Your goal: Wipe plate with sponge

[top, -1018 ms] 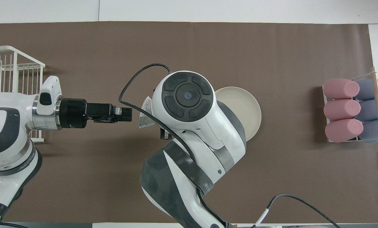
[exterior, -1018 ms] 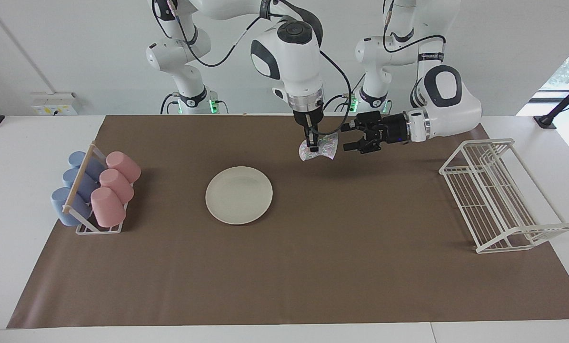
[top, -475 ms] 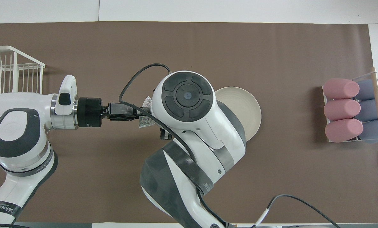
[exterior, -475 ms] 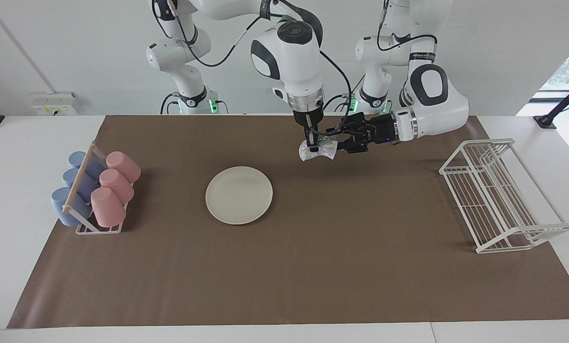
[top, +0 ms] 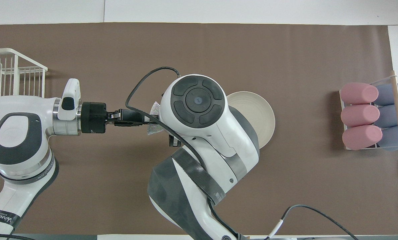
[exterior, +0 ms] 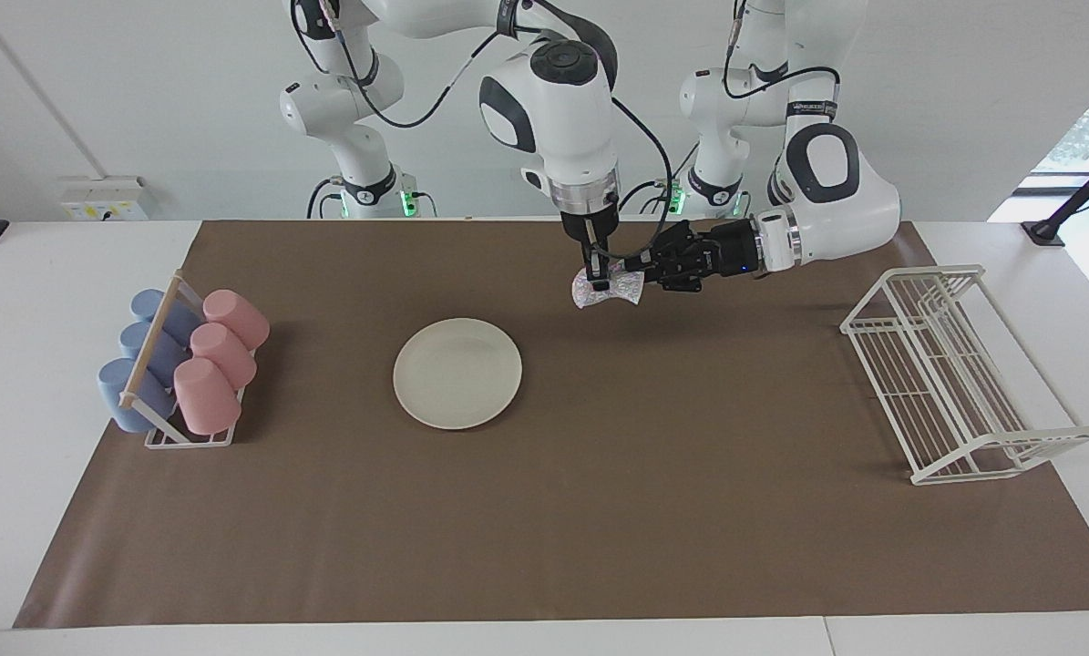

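Starting close to the robots: R gripper (exterior: 598, 273) pointing straight down over bare mat (exterior: 599, 510), pinched shut on the sponge (exterior: 619, 290), gripping it at the middle so the pad flares out either side like a bow. Sponge up off the mat, hanging from those tips, silvery and glittery. L gripper (exterior: 642, 270) in level from the L arm's end of the table, wrist horiz., tips still closing on the sponge's edge, so only the R gripper holding the pad yet, w/ the two sets of fingertips just beside each other. Overhead, R arm's big wrist covering most of it; only a corner of the sponge (top: 154, 115) peeking out by the L gripper (top: 145, 120). Next out: plate (exterior: 457, 373), cream-white, flat on the mat, nothing on it, farther from the robots than the sponge and a bit toward the R arm's end; well apart from both grippers. Overhead, plate (top: 255, 113) half hidden under the R arm. At the R arm's end, cup rack (exterior: 179, 364) w/ three pink cups (exterior: 220, 351) and blue cups (exterior: 148, 360) lying on their sides. At the L arm's end, white wire rack (exterior: 954, 374), tipped on its side, reaching farthest out.
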Motion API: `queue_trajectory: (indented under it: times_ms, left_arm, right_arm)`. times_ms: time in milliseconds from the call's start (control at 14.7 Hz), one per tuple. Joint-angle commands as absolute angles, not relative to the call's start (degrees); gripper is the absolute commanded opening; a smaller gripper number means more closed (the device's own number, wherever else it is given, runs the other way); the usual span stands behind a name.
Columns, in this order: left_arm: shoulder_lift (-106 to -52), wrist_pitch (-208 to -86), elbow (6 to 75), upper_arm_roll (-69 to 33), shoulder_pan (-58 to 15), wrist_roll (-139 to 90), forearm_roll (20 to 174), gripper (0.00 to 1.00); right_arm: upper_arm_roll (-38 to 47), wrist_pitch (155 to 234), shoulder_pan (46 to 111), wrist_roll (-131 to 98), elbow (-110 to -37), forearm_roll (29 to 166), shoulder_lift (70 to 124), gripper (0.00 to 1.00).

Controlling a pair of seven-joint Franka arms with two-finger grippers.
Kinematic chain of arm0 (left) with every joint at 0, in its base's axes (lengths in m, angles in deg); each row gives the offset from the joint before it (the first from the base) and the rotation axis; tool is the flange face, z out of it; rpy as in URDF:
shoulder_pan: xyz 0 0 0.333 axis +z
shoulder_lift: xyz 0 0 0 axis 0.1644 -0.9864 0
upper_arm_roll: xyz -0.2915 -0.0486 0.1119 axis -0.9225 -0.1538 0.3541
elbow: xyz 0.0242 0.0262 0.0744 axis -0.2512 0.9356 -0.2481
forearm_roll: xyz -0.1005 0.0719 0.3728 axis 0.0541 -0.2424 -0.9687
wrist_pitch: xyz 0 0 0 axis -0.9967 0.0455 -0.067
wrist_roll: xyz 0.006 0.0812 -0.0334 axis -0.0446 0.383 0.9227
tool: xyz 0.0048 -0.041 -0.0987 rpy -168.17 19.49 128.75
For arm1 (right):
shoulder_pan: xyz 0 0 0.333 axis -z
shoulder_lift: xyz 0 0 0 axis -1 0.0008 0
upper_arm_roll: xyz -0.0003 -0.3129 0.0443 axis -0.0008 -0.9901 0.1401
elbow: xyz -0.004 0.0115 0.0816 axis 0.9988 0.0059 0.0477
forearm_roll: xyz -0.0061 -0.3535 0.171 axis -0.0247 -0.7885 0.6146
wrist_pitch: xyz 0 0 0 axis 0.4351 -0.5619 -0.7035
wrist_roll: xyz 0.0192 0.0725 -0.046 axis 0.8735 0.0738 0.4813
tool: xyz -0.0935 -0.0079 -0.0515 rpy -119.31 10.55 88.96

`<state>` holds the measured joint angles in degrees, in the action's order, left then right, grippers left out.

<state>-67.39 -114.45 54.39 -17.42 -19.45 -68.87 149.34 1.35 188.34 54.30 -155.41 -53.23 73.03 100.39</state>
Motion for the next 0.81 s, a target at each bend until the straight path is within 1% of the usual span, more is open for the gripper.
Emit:
queue_trajectory:
  times_ms: [0,611,679,747]
  left_arm:
    - [-68.3,-114.1,52.9,-17.2,-19.3,-68.6,148.6,0.0]
    - [-68.2,-112.0,53.0,-17.1,-18.1,-68.2,147.5,0.0]
    - [-68.2,-111.9,53.0,-17.1,-18.0,-68.2,147.5,0.0]
    - [-68.2,-111.9,53.0,-17.1,-18.0,-68.2,147.5,0.0]
  right_arm:
    - [1.6,188.4,54.8,-155.0,-54.2,73.4,99.7,0.0]
    - [1.5,187.1,55.1,-154.9,-54.4,73.4,99.6,0.0]
    - [1.4,186.6,55.1,-155.0,-54.4,73.4,99.5,0.14]
    - [1.2,185.2,55.1,-155.0,-54.3,73.4,99.2,0.43]
